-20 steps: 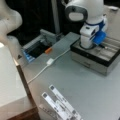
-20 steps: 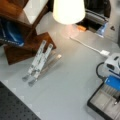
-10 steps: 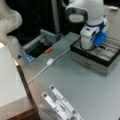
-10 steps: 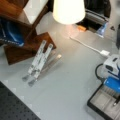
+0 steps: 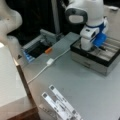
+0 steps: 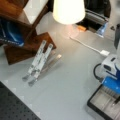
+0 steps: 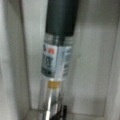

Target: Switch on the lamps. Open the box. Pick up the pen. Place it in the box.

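Note:
The box (image 5: 93, 62) stands open at a front view's right, its pale grooved lining showing; in a front view (image 6: 98, 106) only its corner shows. My gripper (image 5: 96, 48) reaches down into it, opening to let go of the pen (image 7: 59, 60). In the wrist view the pen fills the middle, dark at the top and silvery with a label below, lying along a groove of the lining (image 7: 92, 65). A dark bit of the pen (image 5: 102, 49) sticks out beside the blue hand. A lamp (image 6: 68, 10) glows brightly at a front view's top.
A white cable (image 5: 49, 62) (image 6: 88, 46) crosses the table. A folded metal stand (image 5: 59, 104) (image 6: 38, 63) lies near the front. A grey metal frame with an orange item (image 5: 48, 50) by it stands at the back. A wooden shelf (image 6: 25, 43) stands at the left.

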You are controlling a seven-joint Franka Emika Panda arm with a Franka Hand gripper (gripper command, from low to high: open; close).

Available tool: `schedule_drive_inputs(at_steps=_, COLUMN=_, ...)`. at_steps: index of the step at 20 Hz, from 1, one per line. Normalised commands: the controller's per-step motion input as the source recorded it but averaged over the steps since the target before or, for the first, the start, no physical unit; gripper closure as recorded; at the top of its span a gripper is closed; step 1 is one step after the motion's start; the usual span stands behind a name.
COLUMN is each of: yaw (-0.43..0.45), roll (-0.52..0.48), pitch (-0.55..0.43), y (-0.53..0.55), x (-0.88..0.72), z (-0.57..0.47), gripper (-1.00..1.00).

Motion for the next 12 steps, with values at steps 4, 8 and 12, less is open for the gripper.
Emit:
schedule_drive_inputs(at_steps=4, yaw=0.018, roll=-0.258, pitch=-0.013, y=0.08, x=0.14, z=0.1, gripper=-1.0)
schedule_drive_inputs(at_steps=8, yaw=-0.006, roll=-0.251, pitch=0.032, y=0.05, x=0.09, z=0.22, gripper=-1.0)
schedule_drive_inputs(at_steps=12, yaw=0.001, roll=-0.252, pitch=0.084, y=-0.03, x=0.08, z=0.26, gripper=-1.0)
